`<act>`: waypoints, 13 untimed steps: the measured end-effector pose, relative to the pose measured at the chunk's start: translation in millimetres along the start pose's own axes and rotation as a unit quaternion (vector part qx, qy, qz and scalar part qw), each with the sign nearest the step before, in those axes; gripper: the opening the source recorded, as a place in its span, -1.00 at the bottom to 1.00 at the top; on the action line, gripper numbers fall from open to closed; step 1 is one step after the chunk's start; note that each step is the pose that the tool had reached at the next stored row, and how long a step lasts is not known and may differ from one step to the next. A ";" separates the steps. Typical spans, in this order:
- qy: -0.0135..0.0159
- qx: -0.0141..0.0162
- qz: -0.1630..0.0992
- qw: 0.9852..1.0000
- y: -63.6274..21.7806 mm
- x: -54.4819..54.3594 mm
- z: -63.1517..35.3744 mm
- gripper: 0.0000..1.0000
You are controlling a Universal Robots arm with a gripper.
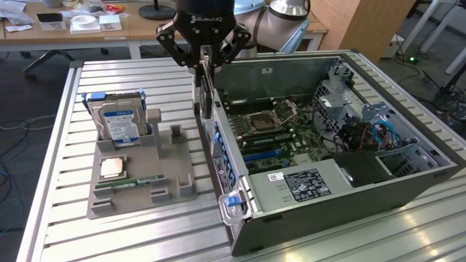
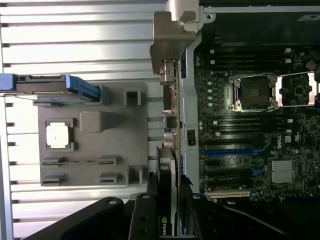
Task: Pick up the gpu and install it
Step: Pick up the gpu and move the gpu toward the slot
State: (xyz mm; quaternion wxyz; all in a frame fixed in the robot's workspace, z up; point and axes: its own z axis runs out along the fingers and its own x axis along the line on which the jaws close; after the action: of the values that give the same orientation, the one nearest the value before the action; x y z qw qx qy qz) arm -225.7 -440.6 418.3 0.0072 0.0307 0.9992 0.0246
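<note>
Behind the gripper (image 1: 207, 64) stands a wooden desk (image 1: 142, 30) on dark floor (image 1: 29, 95), a pale wood panel (image 1: 364, 24) toward the exterior view's right, a brightly lit slatted metal table (image 1: 131, 232) beneath.

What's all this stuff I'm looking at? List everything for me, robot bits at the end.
table: one, silver, slatted, under everything
case: one, grey, open, at the exterior view's right
motherboard: one, dark green, inside the case
holder: one, grey, on the table at the exterior view's left of the case
hard drive: one, silver with blue label, standing in the holder
CPU: one, pale, lying flat in the holder
RAM stick: one, green, lying in the holder
gpu: one, dark with silver bracket, hanging upright over the case's edge
arm: one, grey, behind the case
gripper: one, black, shut on the gpu
</note>
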 end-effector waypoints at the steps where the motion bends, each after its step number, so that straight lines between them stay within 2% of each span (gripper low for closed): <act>1: 0.000 0.000 0.000 1.000 0.2 -3.1 0.1 -0.47; 13: 0.000 -0.001 0.000 1.000 3.1 -33.5 0.6 -0.47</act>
State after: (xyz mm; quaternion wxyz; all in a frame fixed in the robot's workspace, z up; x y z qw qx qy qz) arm -192.0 -439.5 418.3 0.0072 0.0308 0.9992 0.0256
